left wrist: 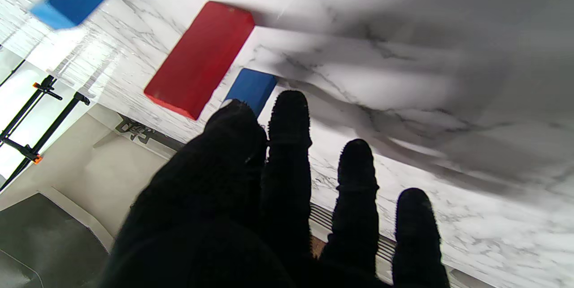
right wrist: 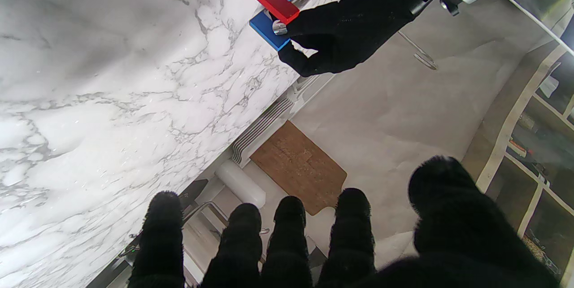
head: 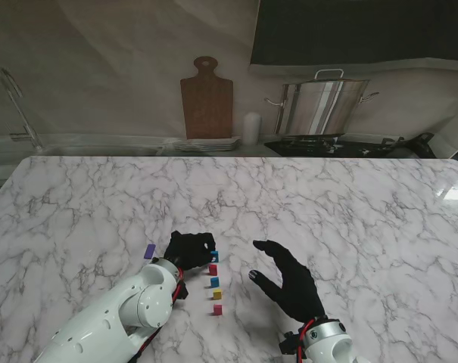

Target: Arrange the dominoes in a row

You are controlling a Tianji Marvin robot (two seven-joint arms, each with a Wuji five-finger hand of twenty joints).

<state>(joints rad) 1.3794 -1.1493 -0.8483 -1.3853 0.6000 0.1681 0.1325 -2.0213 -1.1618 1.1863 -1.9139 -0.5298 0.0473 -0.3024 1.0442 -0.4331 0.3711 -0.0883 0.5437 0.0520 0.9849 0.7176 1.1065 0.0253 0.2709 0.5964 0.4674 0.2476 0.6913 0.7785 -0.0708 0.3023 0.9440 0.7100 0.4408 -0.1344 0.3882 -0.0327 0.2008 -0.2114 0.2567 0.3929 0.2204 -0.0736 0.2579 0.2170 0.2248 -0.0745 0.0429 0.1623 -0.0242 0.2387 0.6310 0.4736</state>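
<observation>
While it stands at the far end of the row: the small blue rectangular domino [head: 215, 255] is pinched by the left hand.
Row: red block [head: 213, 269], second blue [head: 214, 282], yellow [head: 217, 294] and pink [head: 218, 308] stand in line, running nearer to me.
Handling: probably light, rigid, smooth-faced; tips easily, and one knock could topple its neighbours.
Hold: by the two narrow side edges, high up, clear of the red block.
Left hand [head: 189, 249]: fingertips [left wrist: 289, 113] closed on the blue domino.
Right hand [head: 288, 280]: spread open, holding nothing, hovering beside the row.
Stray piece: purple domino [head: 149, 251] lies flat, left of the left hand.
Surface: white marble table [head: 350, 204].
</observation>
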